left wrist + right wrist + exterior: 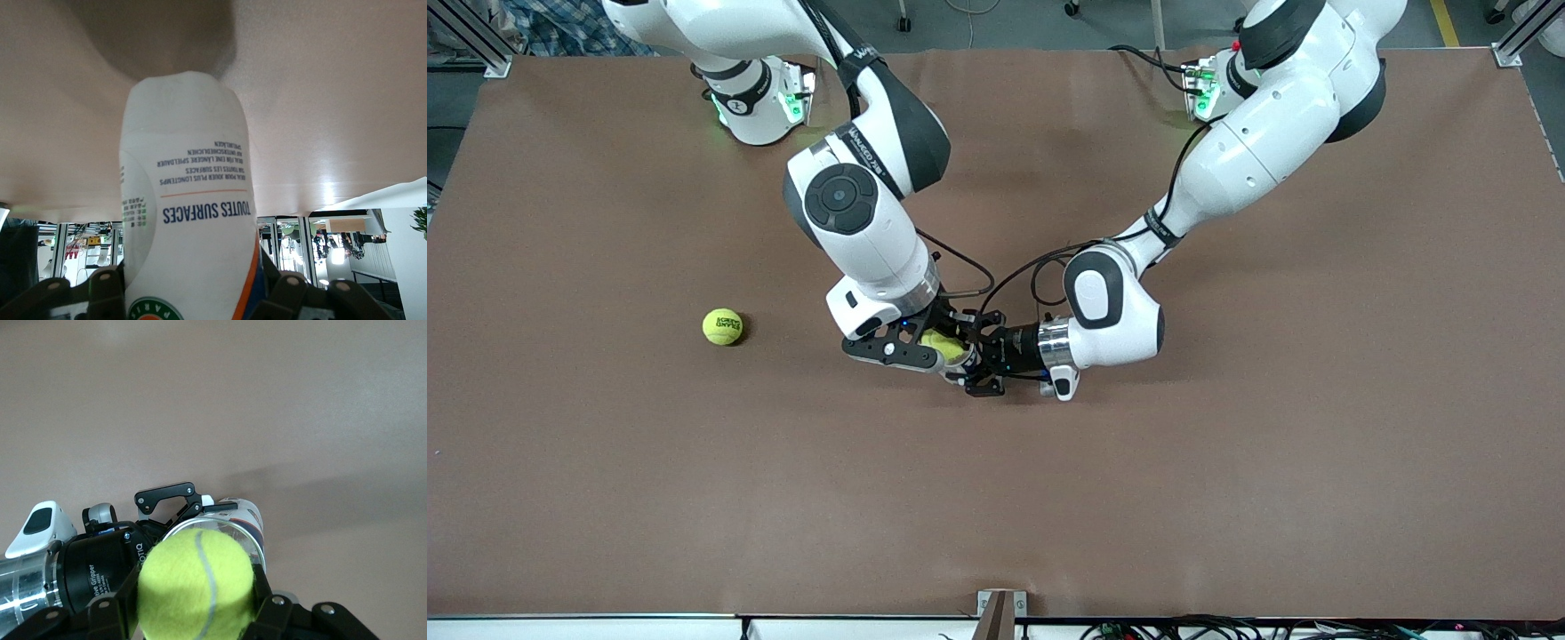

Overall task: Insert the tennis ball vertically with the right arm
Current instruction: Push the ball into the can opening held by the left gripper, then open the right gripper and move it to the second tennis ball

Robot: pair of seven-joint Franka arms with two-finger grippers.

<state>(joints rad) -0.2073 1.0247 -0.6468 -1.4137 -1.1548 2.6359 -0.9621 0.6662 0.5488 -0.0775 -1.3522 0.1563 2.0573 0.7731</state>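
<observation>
1. Front view: my right gripper (950,348) pinches a yellow-green tennis ball (943,345) over mid-table; a second ball (723,326) lies toward the right arm's end.
2. Left wrist: my left gripper (193,293) clamps a white can (183,193) reading "TOUTES SURFACES".
3. Right wrist: I see the ball's seam, directly above the can's open mouth (230,520).

Spare tennis ball (722,326) sits alone toward right arm's end; both arms crowd mid-counter (1227,462), rest open.
</observation>
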